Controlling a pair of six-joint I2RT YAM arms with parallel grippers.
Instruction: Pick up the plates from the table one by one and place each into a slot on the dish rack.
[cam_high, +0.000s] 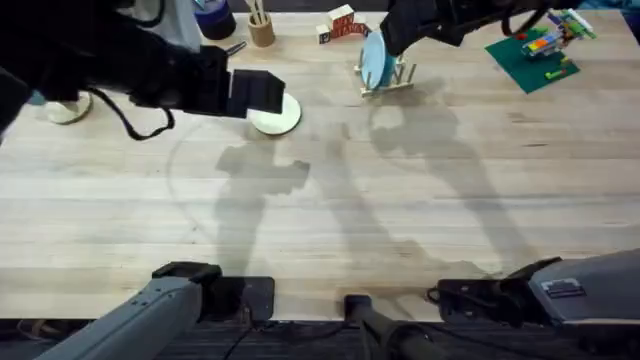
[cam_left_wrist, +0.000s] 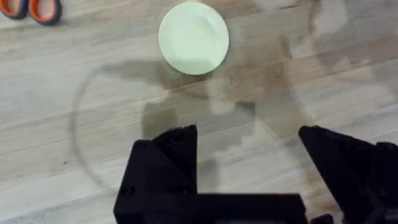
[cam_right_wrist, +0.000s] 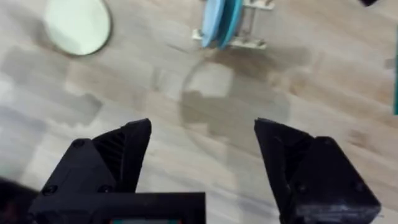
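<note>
The pale yellow plate (cam_left_wrist: 193, 38) lies flat on the tabletop (cam_high: 330, 230), ahead of the left end effector (cam_left_wrist: 249, 140), whose fingers are spread and empty. It should probably descend and catch the plate's rim. The right end effector (cam_right_wrist: 202, 146) hangs spread and empty near the dish rack (cam_high: 388, 80), where a light blue plate (cam_high: 373, 62) stands upright. The rack's remaining slots are hard to make out.

We see a light wooden tabletop (cam_high: 400, 230) with plank grain. On it a pale yellow plate (cam_high: 280, 117) lies flat near the far side, and the dish rack (cam_high: 392, 80) stands well apart from it, holding a light blue plate (cam_high: 374, 62) upright. A green mat (cam_high: 532, 58) with toy bricks lies at the far right corner, and a wooden cup (cam_high: 261, 30) stands at the far edge.
</note>
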